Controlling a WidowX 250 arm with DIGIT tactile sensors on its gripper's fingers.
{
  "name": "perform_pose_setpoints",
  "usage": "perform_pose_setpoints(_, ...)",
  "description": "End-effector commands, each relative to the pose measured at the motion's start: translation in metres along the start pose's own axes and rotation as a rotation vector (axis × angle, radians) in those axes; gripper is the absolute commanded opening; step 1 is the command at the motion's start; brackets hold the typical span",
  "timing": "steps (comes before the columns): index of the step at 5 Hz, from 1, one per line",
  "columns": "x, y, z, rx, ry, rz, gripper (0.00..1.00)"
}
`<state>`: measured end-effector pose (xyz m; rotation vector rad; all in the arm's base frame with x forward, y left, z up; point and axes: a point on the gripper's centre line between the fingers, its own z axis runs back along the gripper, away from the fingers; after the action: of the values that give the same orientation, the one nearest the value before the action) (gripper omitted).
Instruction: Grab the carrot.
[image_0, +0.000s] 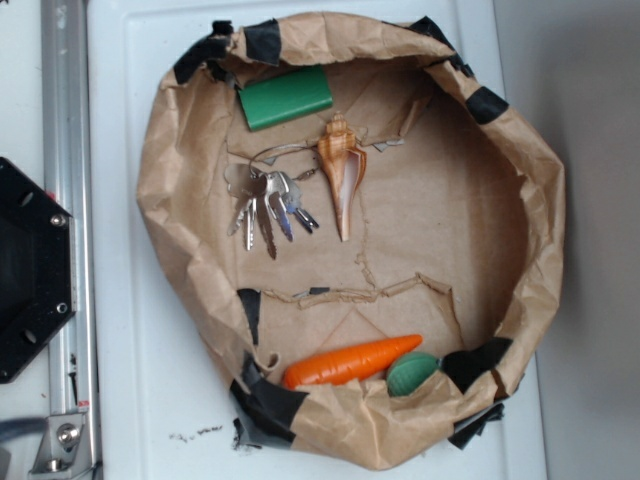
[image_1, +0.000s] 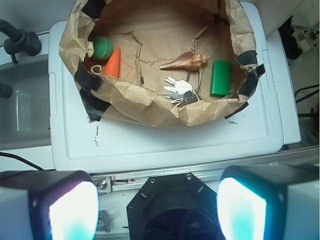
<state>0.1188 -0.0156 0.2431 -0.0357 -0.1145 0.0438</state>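
The white bench (image_0: 130, 250) carried a wide nest of crumpled brown paper (image_0: 170, 230), its rolled rim patched with black tape, and everything of interest lay inside that wall. The pincer (image_1: 157, 210) was seen only in the wrist view, where its two pale pads stood wide apart at the lower corners, well back from the nest and above the robot's black base, holding nothing. The carrot (image_0: 350, 362) lay on its side on the paper floor, close under the rim, its thick end near a taped patch and its tip touching or just beside the green ribbed ball (image_0: 411, 373). Well apart from it, across a torn ridge in the paper, a green block (image_0: 286, 97), a spiral seashell (image_0: 343, 175) and a bunch of keys (image_0: 268, 205) were grouped. The step in hand was judged to be the approach, with nothing yet grasped. For a clean grasp, the pincer would best be carried over the paper wall before being lowered, since the rim stood close over the carrot and could be snagged or crushed onto it. The pads would best be turned across the carrot's long axis and closed on the thicker half, away from the ball, because the glossy taper was judged likely to slip out if pinched near the tip. The seashell, also orange-tinted, was not to be mistaken for the target.
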Motion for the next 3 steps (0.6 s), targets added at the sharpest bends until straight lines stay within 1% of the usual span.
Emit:
perform_pose_setpoints(1, 0.000, 0.000, 0.000, 0.000, 0.000, 0.000, 1.00)
perform_pose_setpoints(2, 0.030, 0.012, -0.027, -0.012, 0.022, 0.126, 1.00)
perform_pose_setpoints(3, 0.057, 0.017, -0.052, -0.054, 0.028, 0.188, 1.00)
